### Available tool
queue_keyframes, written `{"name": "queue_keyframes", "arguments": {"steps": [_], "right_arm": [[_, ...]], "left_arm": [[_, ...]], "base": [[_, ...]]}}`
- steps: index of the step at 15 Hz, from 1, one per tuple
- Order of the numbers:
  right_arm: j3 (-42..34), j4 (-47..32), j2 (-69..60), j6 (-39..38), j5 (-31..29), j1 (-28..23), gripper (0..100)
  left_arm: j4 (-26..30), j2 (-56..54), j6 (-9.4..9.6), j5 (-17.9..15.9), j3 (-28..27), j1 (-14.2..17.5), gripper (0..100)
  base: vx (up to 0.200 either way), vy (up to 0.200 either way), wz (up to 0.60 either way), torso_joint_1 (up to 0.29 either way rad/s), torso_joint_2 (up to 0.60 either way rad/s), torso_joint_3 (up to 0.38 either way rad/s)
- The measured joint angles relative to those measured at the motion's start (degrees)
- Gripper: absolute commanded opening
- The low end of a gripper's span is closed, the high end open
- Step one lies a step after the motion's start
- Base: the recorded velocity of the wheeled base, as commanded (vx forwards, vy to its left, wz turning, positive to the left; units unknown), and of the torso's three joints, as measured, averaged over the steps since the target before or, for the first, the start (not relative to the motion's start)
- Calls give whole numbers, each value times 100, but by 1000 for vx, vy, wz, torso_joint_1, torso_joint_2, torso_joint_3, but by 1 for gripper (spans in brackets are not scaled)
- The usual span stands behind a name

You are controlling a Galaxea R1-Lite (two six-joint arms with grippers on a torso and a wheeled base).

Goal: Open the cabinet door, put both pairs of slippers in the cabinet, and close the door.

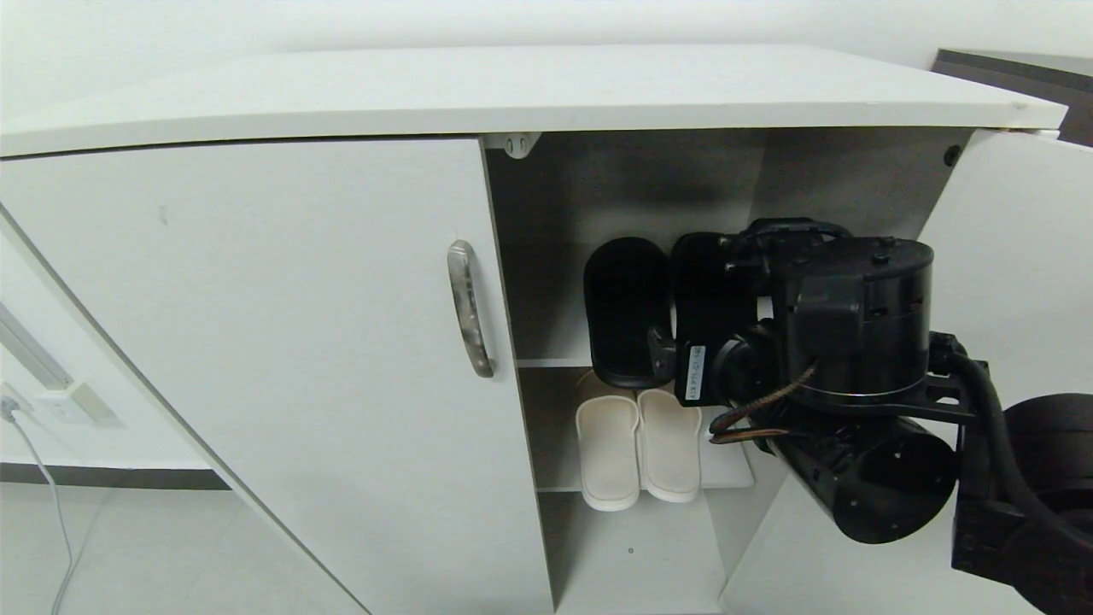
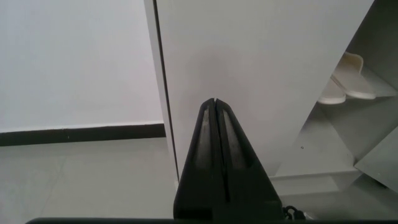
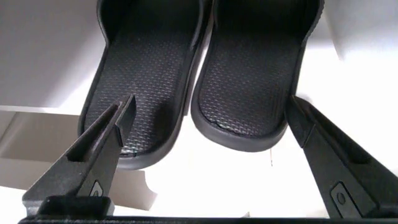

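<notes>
The bumpy black slippers point(image 3: 199, 68) are lying side by side on the upper shelf of the cabinet point(image 1: 512, 94), round heels near its edge. The right gripper point(image 3: 209, 106) is gaping wide at those heels, holding nothing. Smooth white slippers point(image 1: 639, 448) are poking over the shelf below. The left gripper point(image 2: 214, 106) is sitting closed and empty.

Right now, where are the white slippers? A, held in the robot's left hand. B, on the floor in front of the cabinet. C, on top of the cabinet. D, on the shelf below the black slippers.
D: the white slippers lie side by side on the lower shelf, beneath the black slippers.
</notes>
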State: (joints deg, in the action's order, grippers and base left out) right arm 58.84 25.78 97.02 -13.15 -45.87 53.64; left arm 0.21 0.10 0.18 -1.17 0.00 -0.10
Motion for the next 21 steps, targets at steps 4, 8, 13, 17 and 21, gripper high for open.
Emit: {"name": "queue_keyframes", "arguments": {"steps": [4, 8, 13, 17, 21], "right_arm": [[9, 2, -6, 5, 0, 13, 100], [6, 44, 13, 5, 0, 18, 100], [-27, 76, 94, -6, 0, 13, 100], [-99, 183, 168, 0, 4, 18, 100], [-171, 189, 254, -9, 13, 13, 0]], "left_arm": [[0, 0, 4, -5, 0, 0, 0], [-2, 0, 2, -5, 0, 0, 0], [1, 0, 0, -2, 0, -1, 0], [1, 0, -2, -2, 0, 0, 0], [0, 0, 2, 2, 0, 0, 0]], "base": [[-100, 0, 0, 2, 1, 1], [-200, 0, 0, 5, 1, 0], [-200, 0, 0, 1, 4, 0], [-200, 0, 0, 2, 4, 2], [-200, 0, 0, 1, 4, 1]]}}
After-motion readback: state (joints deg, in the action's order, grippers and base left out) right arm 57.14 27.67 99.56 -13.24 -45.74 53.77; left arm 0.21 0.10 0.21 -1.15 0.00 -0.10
